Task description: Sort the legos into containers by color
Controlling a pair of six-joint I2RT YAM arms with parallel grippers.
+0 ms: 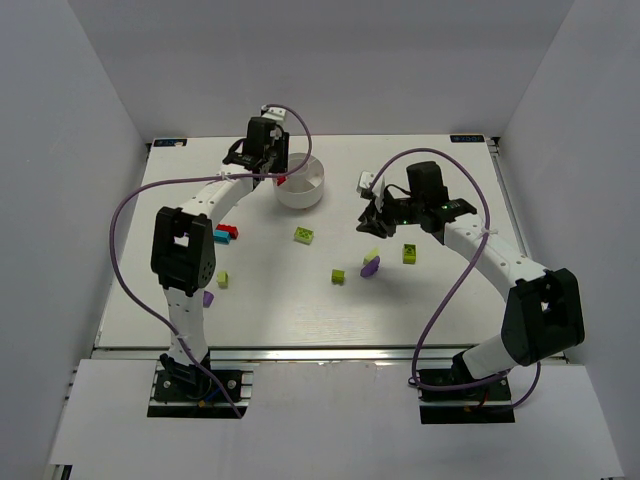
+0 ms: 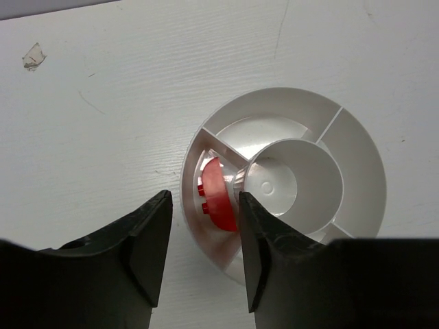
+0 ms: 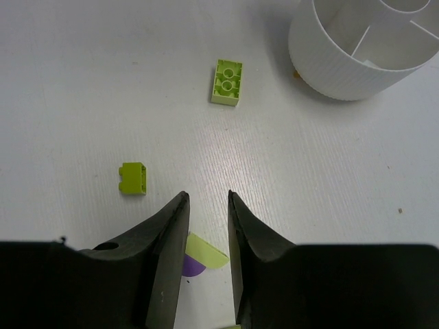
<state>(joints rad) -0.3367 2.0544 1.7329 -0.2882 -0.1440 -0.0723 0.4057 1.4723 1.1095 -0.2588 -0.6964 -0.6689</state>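
Note:
The round white dish (image 1: 305, 190) stands at the back middle. My left gripper (image 1: 272, 172) is open above its left rim. In the left wrist view one finger is outside the dish wall (image 2: 357, 157) and the other is over the central well's edge, with the gripper (image 2: 204, 199) empty. A red lego (image 2: 219, 195) lies in the wedge compartment below. My right gripper (image 1: 373, 225) is open and empty, high over the table (image 3: 206, 197). A lime piece (image 3: 208, 251) resting on a purple piece (image 3: 191, 266) lies on the table, well below its fingers.
Loose legos lie on the table: lime ones (image 1: 304, 235), (image 1: 339, 275), (image 1: 409, 253), (image 1: 222, 279), a purple one (image 1: 208, 298), and a cyan and red pair (image 1: 226, 235). The right wrist view shows two lime bricks (image 3: 227, 82), (image 3: 132, 178) and the dish (image 3: 357, 62).

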